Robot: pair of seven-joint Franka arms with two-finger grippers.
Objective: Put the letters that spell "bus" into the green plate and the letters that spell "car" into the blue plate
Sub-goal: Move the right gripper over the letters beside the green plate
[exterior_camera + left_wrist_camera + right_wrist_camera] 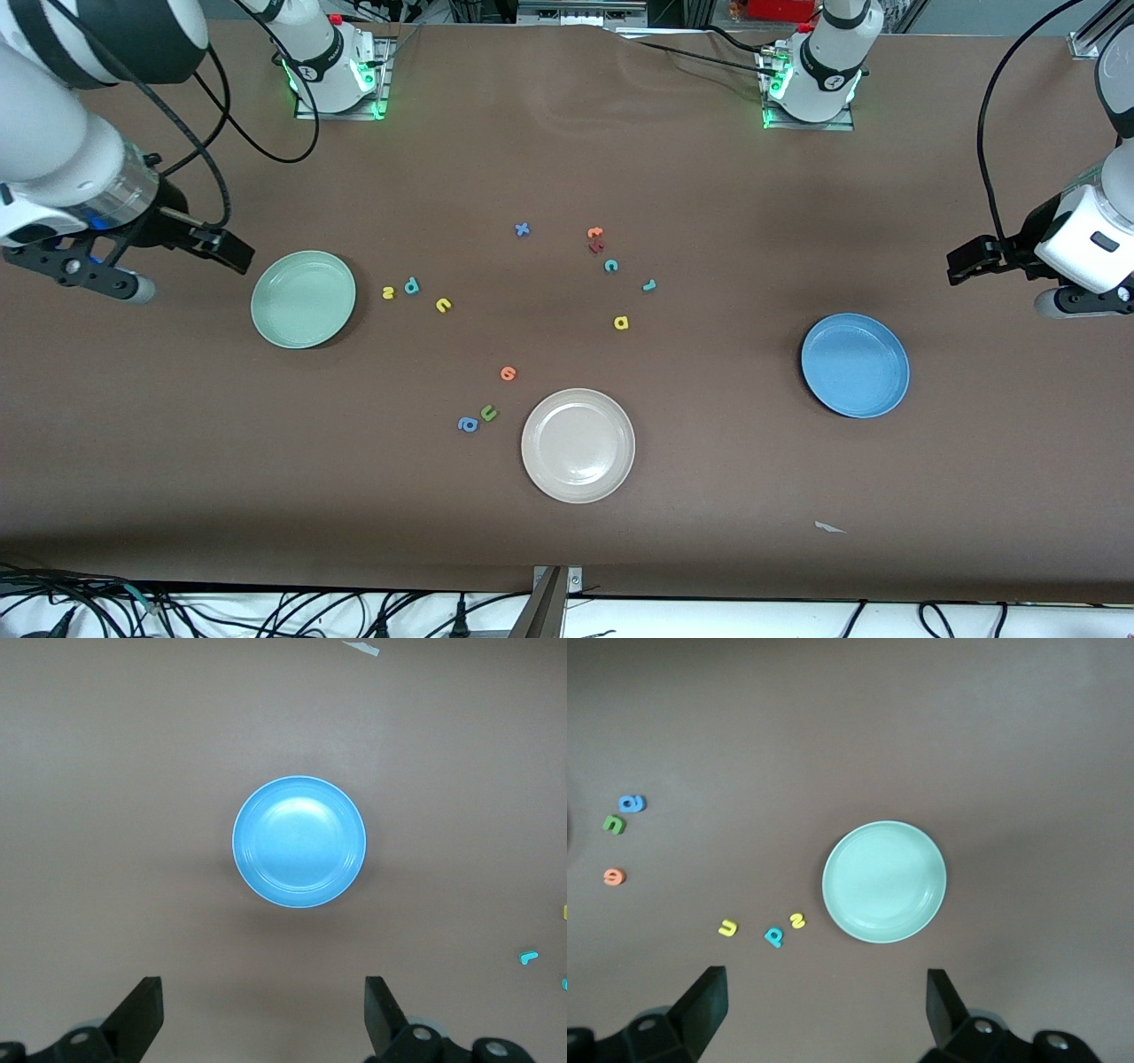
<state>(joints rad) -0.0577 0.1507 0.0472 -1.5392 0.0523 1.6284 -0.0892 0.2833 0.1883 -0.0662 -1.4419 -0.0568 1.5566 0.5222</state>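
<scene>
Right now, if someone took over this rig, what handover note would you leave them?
Left hand: open, holding nothing, over bare table at the left arm's end, near the blue plate.
Right hand: open, holding nothing, over the table beside the green plate.
Yellow s, teal b and yellow u lie on the table beside the green plate.
Teal c, teal r and yellow a lie mid-table.
Done: nothing; both plates hold no letters.
Left: all six letters.
</scene>
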